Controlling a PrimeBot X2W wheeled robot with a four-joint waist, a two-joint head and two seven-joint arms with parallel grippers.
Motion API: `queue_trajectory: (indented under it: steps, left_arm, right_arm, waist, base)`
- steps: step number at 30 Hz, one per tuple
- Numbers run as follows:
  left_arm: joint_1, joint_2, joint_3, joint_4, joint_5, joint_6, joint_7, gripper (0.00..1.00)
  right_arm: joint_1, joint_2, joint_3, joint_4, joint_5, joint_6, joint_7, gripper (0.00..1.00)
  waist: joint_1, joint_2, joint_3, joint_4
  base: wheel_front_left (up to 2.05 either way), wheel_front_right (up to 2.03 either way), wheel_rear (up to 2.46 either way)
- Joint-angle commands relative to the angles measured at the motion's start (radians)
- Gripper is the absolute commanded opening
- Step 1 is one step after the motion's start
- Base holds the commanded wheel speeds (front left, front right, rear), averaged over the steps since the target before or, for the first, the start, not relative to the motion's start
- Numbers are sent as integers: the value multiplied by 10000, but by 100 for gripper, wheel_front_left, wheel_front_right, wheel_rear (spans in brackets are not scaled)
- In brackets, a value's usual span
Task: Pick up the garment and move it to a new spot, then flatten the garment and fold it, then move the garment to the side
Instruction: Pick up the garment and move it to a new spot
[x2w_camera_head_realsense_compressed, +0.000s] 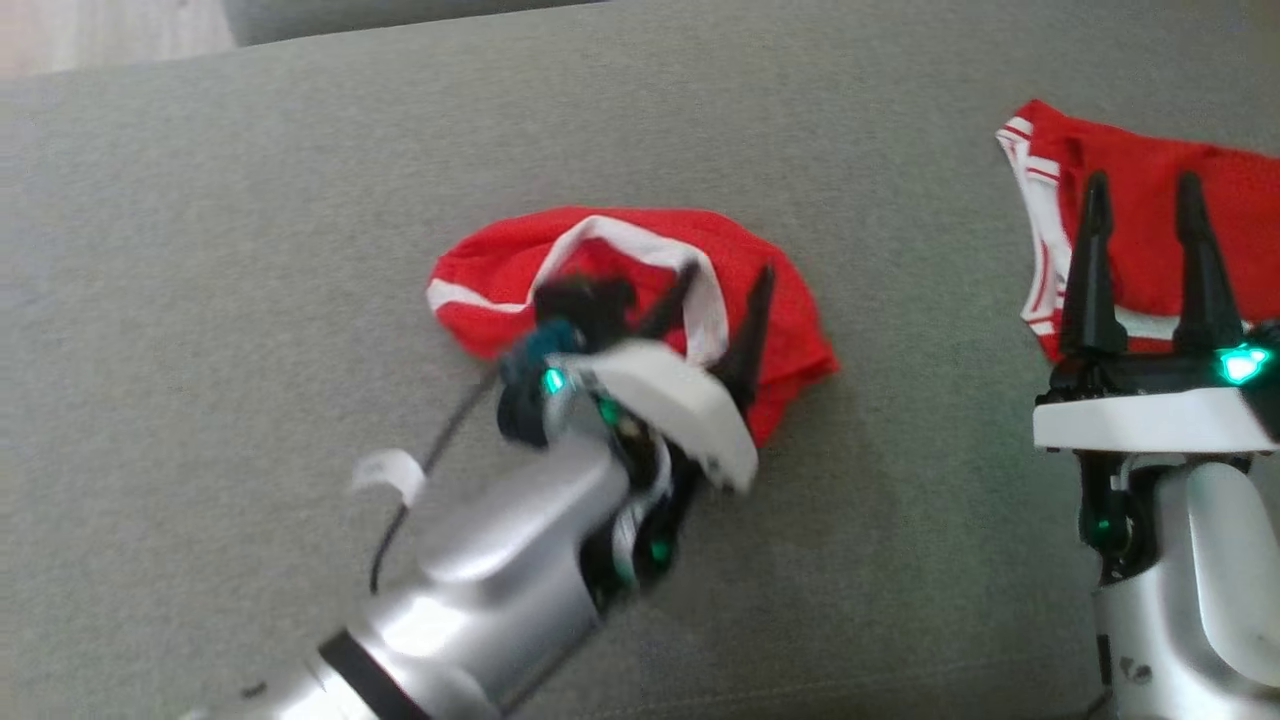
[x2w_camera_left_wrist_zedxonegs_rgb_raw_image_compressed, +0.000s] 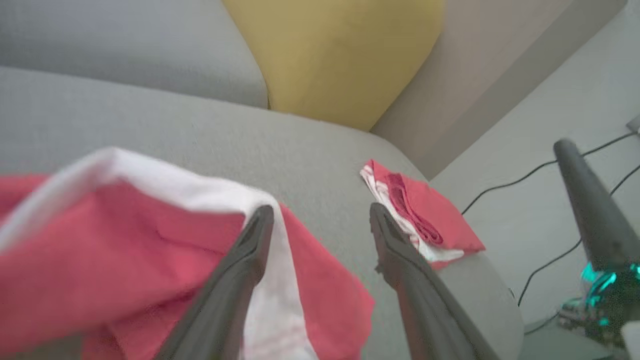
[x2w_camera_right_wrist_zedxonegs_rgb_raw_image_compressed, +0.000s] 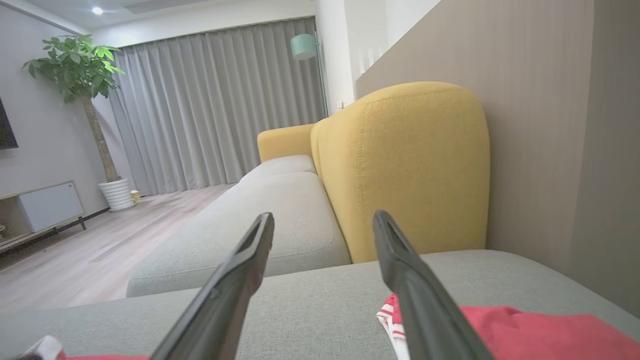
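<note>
- The garment (x2w_camera_head_realsense_compressed: 660, 222), red with a white band (x2w_camera_head_realsense_compressed: 710, 315), lies crumpled at the centre of the grey sofa seat (x2w_camera_head_realsense_compressed: 250, 250) in the head view. Judged from the task, this open middle area leaves room on all sides for flattening.
- The left gripper (x2w_camera_head_realsense_compressed: 730, 272) reaches in from 7 o'clock and sits over the garment's 5 o'clock part. Its fingers stand apart and grip nothing. In the left wrist view, bare seat fabric shows between them and one finger overlaps the white band.
- The right gripper (x2w_camera_head_realsense_compressed: 1143, 182) hangs at 3 o'clock, fingers spread and empty, pointing to 12 o'clock. Judged purpose: it is parked clear of the left arm's work zone.
- A second red garment (x2w_camera_head_realsense_compressed: 1050, 150) lies beneath the right gripper at 2 o'clock, near the seat's edge. It is compact and apparently folded, which suggests a set-aside spot.
- Hidden or unclear:
  - The left gripper's body is motion-blurred in the head view and covers the garment's lower middle, so the folds there cannot be read.
  - Whether the finger touches the white band or hovers above it cannot be told.
  - The second red garment is cut off by the 3 o'clock picture edge and partly covered by the right fingers.
  - The garment's type cannot be determined.
</note>
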Motion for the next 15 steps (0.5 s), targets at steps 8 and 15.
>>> queue_trajectory:
  steps: [8,15]
  left_arm:
    - [-763,123,3313,-821,2135,-477,-123,100]
    - [222,1121,5171,-751,3595,-1202,-124,100]
  right_arm:
    - [10,-13,155,-104,-236,-9,-62,100]
    - [400,-13,344,-12,-289,-9,-62,100]
  waist:
    - [0,0,-457,1081]
    - [0,0,-850,1685]
  base:
    - [0,0,0]
    - [0,0,0]
